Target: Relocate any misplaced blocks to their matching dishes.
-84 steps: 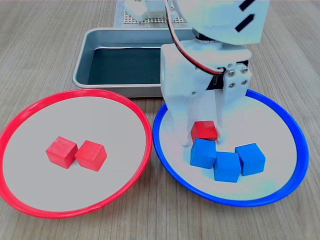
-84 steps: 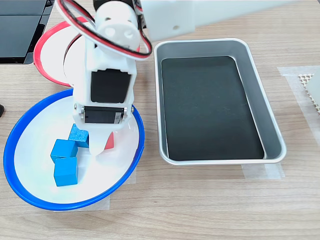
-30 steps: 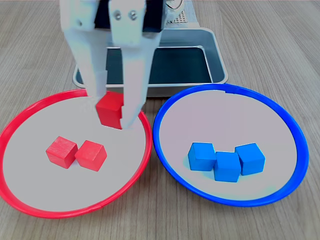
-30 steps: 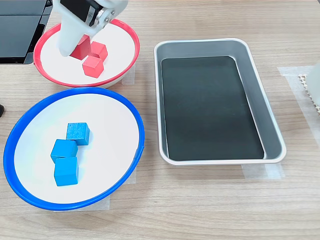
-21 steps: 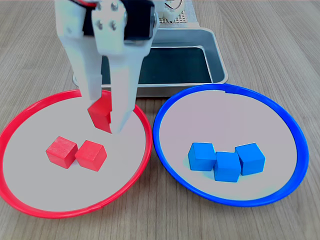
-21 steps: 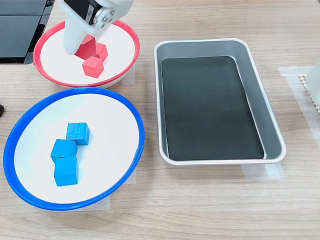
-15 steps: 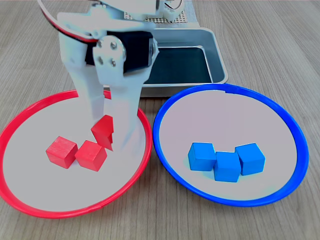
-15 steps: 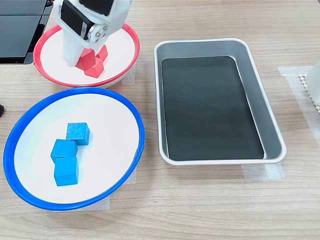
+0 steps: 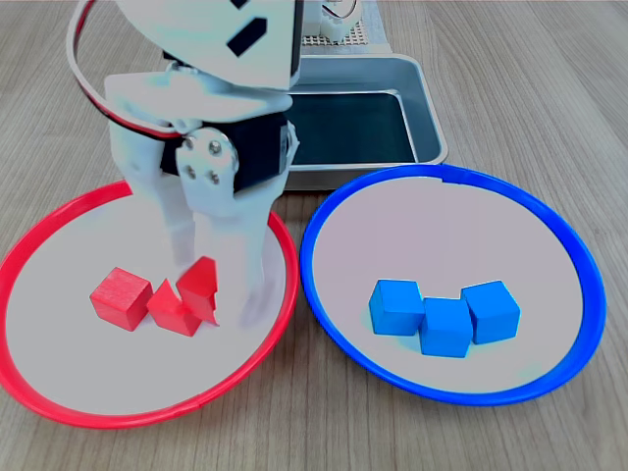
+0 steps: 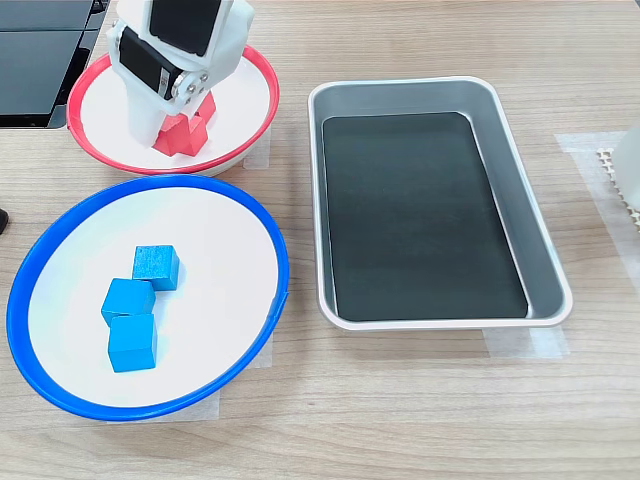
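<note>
**Red block held low inside the red-rimmed dish**

Red block [image 9: 201,285], tilted onto an edge, sits between the two white fingers of the gripper [image 9: 218,280], low over the pale grey floor of the red-rimmed dish [image 9: 59,211]. In the first exterior view the jaws stand a narrow block's width apart and appear to hold the cube, though whether both pads press its faces cannot be told. The tilted cube touches a second red block [image 9: 169,309] lying on the dish floor, and a third red block [image 9: 120,297] rests just beside that one, toward the first exterior view's left.

In the second exterior view the white arm body covers most of the red-rimmed dish [image 10: 255,70], with the red cubes [image 10: 185,135] showing only partly beneath it.

Three blue blocks [image 9: 444,316] lie clustered and touching inside the blue-rimmed dish [image 9: 579,255], which sits just beside the red one, at the first exterior view's right. The second exterior view shows the same three blue cubes [image 10: 135,305] toward the left of the blue-rimmed dish [image 10: 275,250].

A rectangular silver tray [image 10: 540,250] with a dark bottom stands beside both dishes on the wood-grain table [image 10: 400,420]; tape strips fix the tray's near edge.
</note>
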Motion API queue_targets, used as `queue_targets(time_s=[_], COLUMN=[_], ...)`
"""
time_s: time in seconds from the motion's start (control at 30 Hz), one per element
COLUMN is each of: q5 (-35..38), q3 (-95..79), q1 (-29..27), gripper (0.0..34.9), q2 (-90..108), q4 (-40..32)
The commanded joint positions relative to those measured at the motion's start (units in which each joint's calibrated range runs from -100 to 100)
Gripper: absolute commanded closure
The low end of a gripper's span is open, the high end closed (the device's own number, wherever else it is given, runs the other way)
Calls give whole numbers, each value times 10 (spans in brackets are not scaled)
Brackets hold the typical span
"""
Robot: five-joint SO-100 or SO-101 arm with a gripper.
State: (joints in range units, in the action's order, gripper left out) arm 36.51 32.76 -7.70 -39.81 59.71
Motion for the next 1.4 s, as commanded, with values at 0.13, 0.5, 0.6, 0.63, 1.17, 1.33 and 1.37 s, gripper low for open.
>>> queue_targets(time_s=[0.13, 0.5, 0.6, 0.63, 1.17, 1.33, 1.37], q5=[5, 5, 4, 4, -162, -224, -235], q3=[42, 6, -70, -104, -791, -925, -944], q1=[1, 10, 12, 12, 72, 98, 100], gripper=[225, 236, 246, 253, 346, 346, 346], q2=[-2, 75, 150, 179, 711, 851, 877], q4=[-5, 9, 8, 6, -205, -267, -271])
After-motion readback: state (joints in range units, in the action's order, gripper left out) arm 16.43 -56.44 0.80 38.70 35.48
